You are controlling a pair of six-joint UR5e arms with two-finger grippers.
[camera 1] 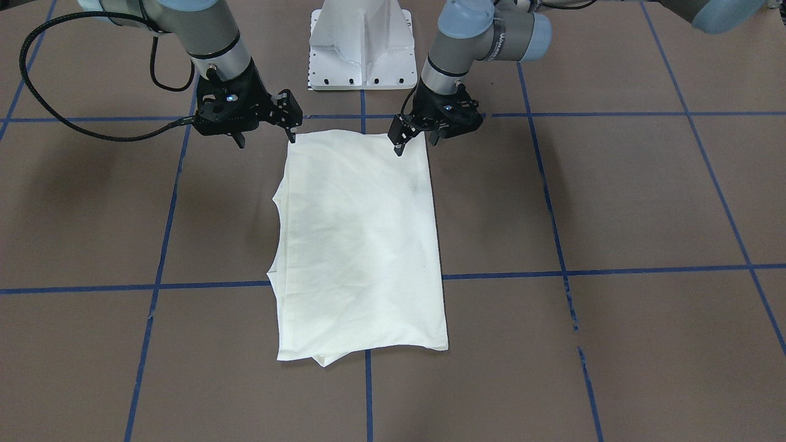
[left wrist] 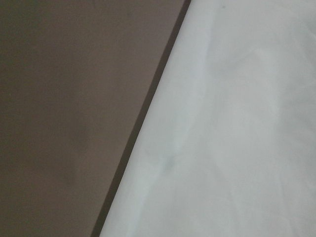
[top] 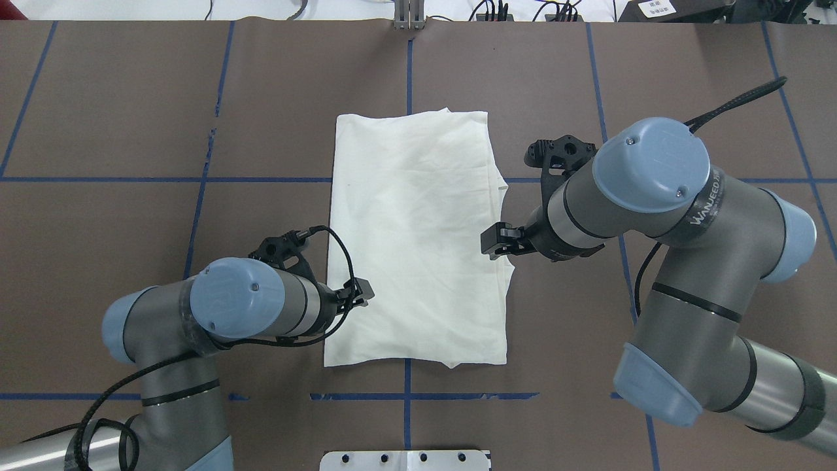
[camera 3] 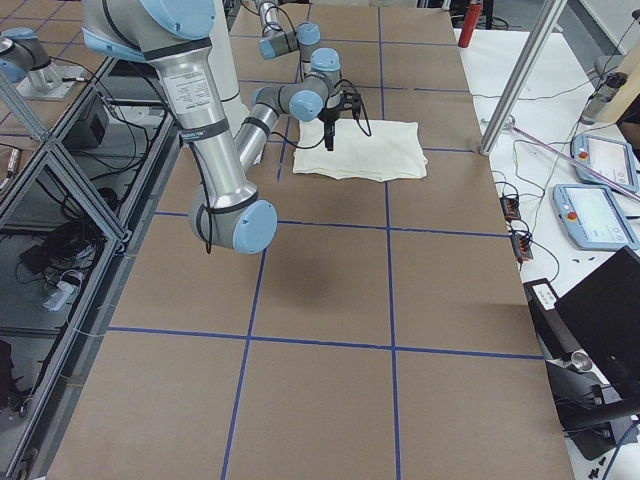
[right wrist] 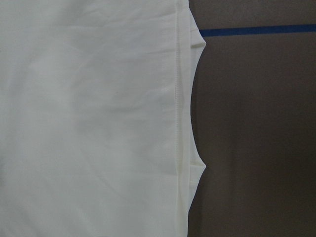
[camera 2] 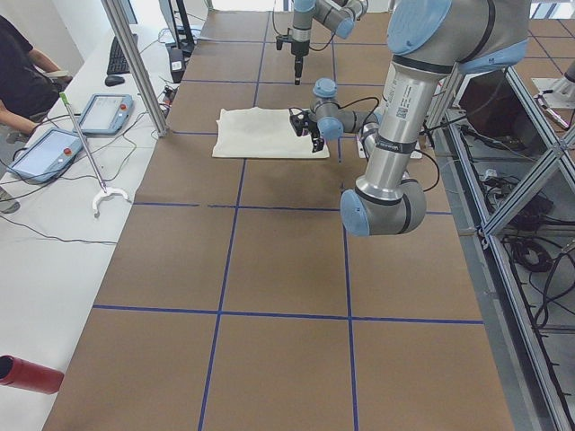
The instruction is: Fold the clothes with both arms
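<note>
The clothes, one cream shirt (camera 1: 359, 245) (top: 418, 235), lie folded into a tall rectangle on the brown table, plain side up, with no print showing. My left gripper (camera 1: 416, 142) (top: 358, 293) is open and straddles the shirt's side edge near the corner closest to the robot, one fingertip (camera 1: 399, 147) over the cloth. My right gripper (camera 1: 265, 138) (top: 497, 241) is open at the opposite near corner, one finger at the cloth's edge and the other over bare table. Neither holds anything. The wrist views show only the shirt's edge (left wrist: 148, 123) and its stitched hem (right wrist: 177, 98).
The white pedestal base (camera 1: 362, 55) stands just behind the shirt. Blue tape lines (camera 1: 202, 284) grid the table. In the exterior left view a seated person (camera 2: 22, 76), two tablets (camera 2: 45, 151) and a metal post (camera 2: 135, 63) are beside the table.
</note>
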